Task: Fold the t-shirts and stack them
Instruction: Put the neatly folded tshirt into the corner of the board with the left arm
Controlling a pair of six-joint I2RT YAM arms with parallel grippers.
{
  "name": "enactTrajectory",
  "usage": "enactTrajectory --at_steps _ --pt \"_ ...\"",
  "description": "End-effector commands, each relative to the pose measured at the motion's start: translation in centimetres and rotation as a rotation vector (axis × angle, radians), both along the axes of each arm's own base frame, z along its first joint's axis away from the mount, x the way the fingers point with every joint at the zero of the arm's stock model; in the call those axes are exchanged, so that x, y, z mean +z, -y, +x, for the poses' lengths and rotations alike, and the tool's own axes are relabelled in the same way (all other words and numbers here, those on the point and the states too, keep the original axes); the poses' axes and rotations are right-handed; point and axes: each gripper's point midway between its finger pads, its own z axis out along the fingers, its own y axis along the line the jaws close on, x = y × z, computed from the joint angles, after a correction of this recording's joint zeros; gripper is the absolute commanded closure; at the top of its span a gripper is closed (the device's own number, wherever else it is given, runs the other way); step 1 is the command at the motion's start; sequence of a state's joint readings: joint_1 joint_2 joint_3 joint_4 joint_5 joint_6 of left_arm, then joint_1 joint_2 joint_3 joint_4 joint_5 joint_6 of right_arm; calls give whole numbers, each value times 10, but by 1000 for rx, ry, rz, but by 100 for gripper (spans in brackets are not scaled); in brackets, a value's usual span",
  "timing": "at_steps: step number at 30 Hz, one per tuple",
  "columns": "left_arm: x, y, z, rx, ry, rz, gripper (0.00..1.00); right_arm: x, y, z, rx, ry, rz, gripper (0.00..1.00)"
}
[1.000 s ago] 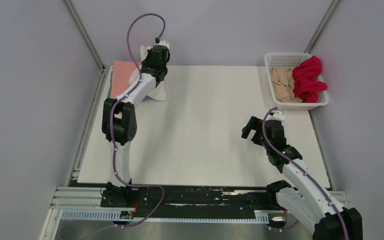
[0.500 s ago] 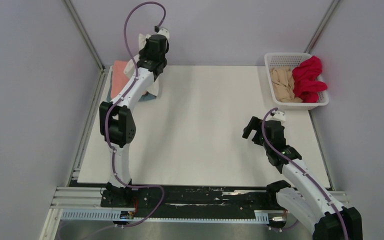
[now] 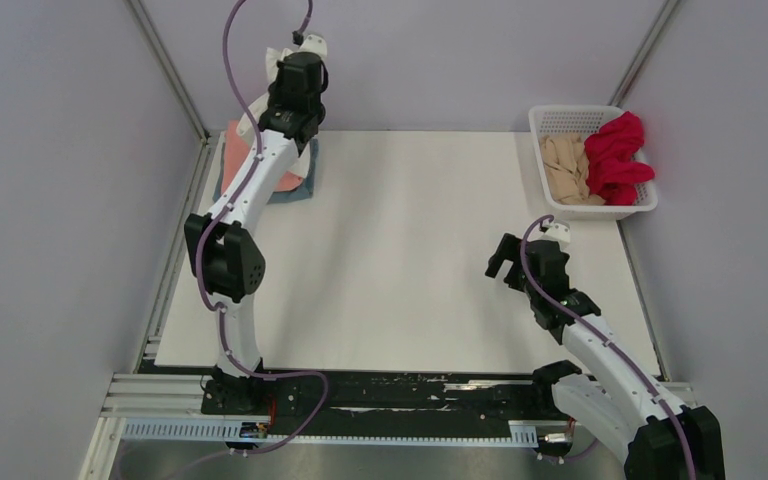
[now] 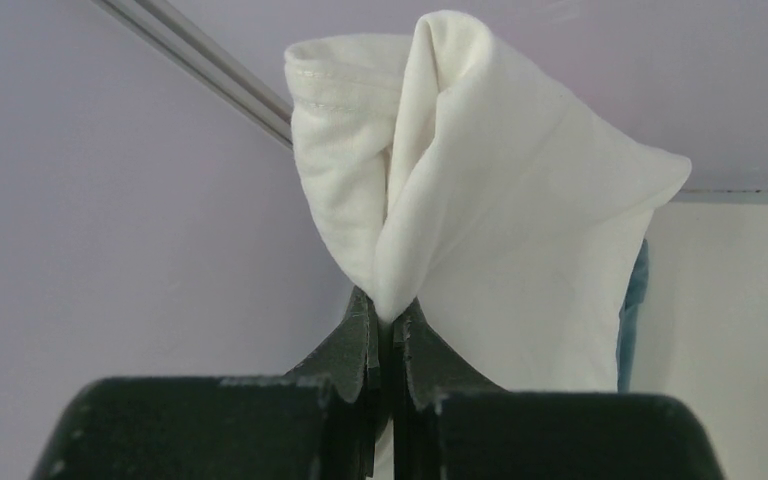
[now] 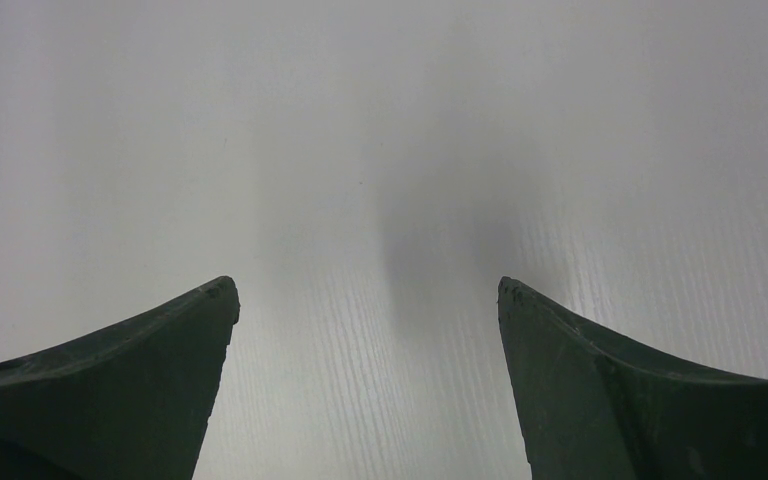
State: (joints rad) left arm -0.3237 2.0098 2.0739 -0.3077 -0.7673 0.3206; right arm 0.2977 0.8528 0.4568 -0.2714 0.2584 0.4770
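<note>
My left gripper (image 3: 290,80) is at the far left corner, held above the table. In the left wrist view it (image 4: 390,322) is shut on a fold of the white t-shirt (image 4: 480,220), which bunches up ahead of the jaws. Below it lie the salmon pink t-shirt (image 3: 232,150) and the grey-blue t-shirt (image 3: 298,186), whose edge also shows in the left wrist view (image 4: 632,310). The red t-shirt (image 3: 617,150) and the beige t-shirt (image 3: 565,168) lie crumpled in the basket. My right gripper (image 3: 505,258) is open and empty over bare table (image 5: 368,300).
The white lattice basket (image 3: 570,112) stands at the far right of the white table (image 3: 410,250). Lilac walls and a metal corner post (image 4: 200,70) close in behind the left gripper. A black rail runs along the near edge.
My left arm has swung left and back toward the corner with the white t-shirt, uncovering the pink and grey-blue shirts. The right arm has not moved.
</note>
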Motion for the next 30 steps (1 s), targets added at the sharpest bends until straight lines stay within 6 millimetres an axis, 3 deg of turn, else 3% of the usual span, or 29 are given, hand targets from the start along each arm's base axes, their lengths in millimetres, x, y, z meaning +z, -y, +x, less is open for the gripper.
enactTrajectory --at_steps 1,6,11,20,24,28,30 --pt "47 -10 -11 17 132 -96 100 7 3 8 -23 36 1 0" --pt "13 -20 3 32 71 -94 100 8 3 8 -22 43 0 0" --pt "-23 -45 23 39 14 -117 100 10 3 7 -21 51 2 0" --pt "-113 -92 65 28 -130 -207 100 14 9 10 -53 63 -14 0" --pt "-132 -120 74 61 -150 -234 96 16 10 11 -62 68 -18 0" --pt "-145 -132 77 70 -162 -247 91 19 12 12 -74 78 -23 0" --pt "-149 -140 77 75 -164 -251 78 20 12 13 -71 80 -25 0"
